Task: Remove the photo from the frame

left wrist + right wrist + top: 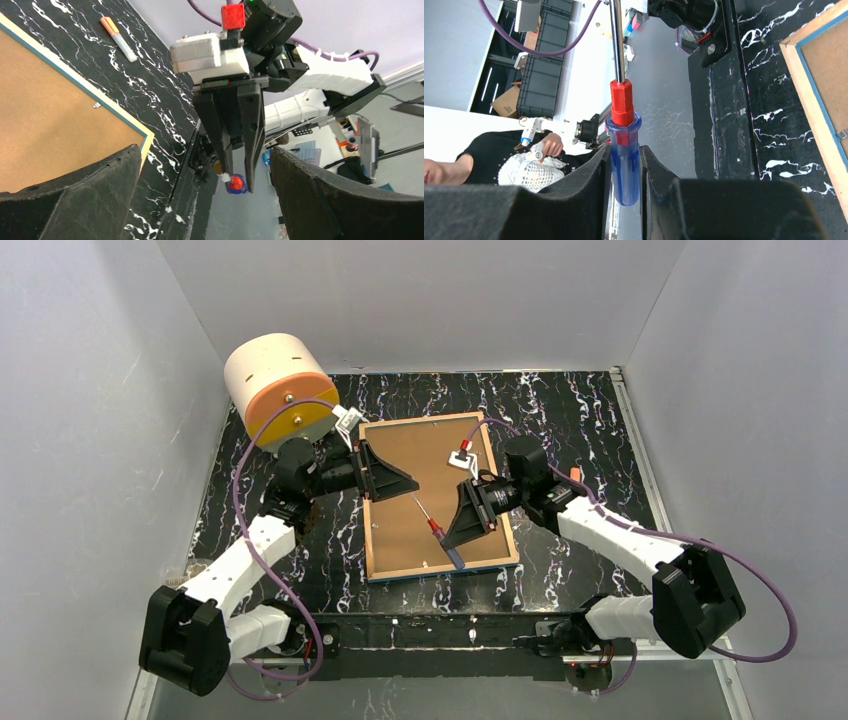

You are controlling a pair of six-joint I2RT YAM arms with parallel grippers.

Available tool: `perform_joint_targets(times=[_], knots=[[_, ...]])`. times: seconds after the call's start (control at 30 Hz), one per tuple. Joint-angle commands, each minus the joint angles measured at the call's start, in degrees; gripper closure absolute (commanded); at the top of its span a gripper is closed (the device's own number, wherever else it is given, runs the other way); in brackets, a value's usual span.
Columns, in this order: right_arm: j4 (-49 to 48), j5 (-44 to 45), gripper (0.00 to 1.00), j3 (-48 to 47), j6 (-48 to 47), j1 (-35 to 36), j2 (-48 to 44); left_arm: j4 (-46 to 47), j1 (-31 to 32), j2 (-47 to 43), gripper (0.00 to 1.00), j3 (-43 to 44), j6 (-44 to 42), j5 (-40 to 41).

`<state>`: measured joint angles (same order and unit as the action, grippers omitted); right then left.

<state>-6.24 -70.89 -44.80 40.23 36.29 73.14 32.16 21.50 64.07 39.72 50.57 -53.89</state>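
The frame (503,502) lies face down on the black marble table, its brown backing board (420,465) up and a blue edge showing at the near side. The photo is hidden under the board. My right gripper (462,523) hovers over the board's right part, shut on a screwdriver (437,531) by its blue handle (624,165); the red collar and metal shaft point away from the jaws. My left gripper (395,478) stands wide open above the frame's left edge, with nothing between its fingers (100,190). In the left wrist view the frame's corner (142,134) shows at left.
A large cream and orange cylinder (278,390) stands at the back left corner. An orange and white marker (117,38) lies on the table right of the frame. A small metal tab (96,105) sits on the frame's inner edge. White walls close in three sides.
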Motion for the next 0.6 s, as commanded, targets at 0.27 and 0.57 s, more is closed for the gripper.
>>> perform_joint_targets(times=[0.27, 0.57], knots=[[-22.0, -4.3, 0.99, 1.1, 12.9, 0.0, 1.4, 10.8, 0.3, -2.1, 0.16, -1.6, 0.9, -5.3], [-36.6, -3.7, 0.99, 3.5, 23.6, 0.0, 4.3, 15.8, 0.6, 0.1, 0.36, 0.9, 6.5, -9.9]])
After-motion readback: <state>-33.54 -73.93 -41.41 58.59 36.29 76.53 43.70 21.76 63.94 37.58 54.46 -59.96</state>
